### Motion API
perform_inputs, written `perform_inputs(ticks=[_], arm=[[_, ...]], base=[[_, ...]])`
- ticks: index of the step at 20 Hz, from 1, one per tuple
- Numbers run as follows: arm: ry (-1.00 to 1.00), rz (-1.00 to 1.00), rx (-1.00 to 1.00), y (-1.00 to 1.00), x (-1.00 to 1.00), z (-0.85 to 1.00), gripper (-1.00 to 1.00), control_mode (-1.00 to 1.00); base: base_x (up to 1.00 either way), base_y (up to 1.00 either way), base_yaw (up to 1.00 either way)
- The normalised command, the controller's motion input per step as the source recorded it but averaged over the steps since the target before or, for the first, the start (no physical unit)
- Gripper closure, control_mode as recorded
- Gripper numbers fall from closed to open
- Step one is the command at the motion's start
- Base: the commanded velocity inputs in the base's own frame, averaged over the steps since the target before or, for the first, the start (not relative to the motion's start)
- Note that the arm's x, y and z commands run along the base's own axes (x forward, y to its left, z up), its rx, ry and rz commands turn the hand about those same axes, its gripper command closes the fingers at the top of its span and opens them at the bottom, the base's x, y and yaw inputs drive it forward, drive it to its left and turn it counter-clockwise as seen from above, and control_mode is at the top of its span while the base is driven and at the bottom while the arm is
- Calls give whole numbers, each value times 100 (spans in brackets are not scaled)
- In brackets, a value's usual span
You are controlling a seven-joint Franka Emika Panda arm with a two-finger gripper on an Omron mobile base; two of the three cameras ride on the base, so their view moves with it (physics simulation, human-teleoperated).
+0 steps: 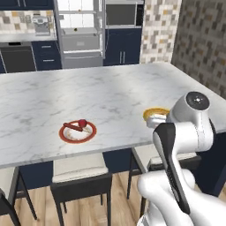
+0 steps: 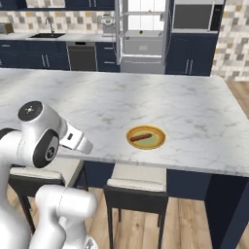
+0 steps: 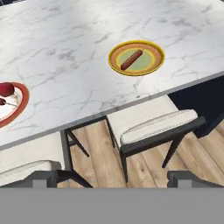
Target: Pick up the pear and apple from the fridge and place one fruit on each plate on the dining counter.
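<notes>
Red apple (image 1: pixel 82 122) is seen on the white plate (image 1: pixel 77 132) from the left base camera, well left of the released gripper (image 3: pixel 111 177).

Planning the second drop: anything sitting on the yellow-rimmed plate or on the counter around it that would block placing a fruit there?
A sausage blocks it. The yellow-rimmed plate has the sausage across its middle, and the marble dining counter around it is bare. The apple already sits on the red-rimmed plate, well apart. The pear is not visible.
</notes>
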Motion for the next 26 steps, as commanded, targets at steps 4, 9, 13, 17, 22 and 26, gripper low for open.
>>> perform_inputs(ticks=[4, 9, 13, 17, 22, 26], arm=[[0, 0, 0, 0, 0, 0, -100, 100], [0, 0, 0, 0, 0, 0, -100, 100], [0, 0, 0, 0, 0, 0, -100, 100], [0, 0, 0, 0, 0, 0, -100, 100], [0, 0, 0, 0, 0, 0, -100, 100], [0, 0, 0, 0, 0, 0, -100, 100]], base=[[-41, -70, -6], [5, -100, -10], [5, -100, -11], [7, -100, -9], [20, -100, -7], [40, -100, -5]])
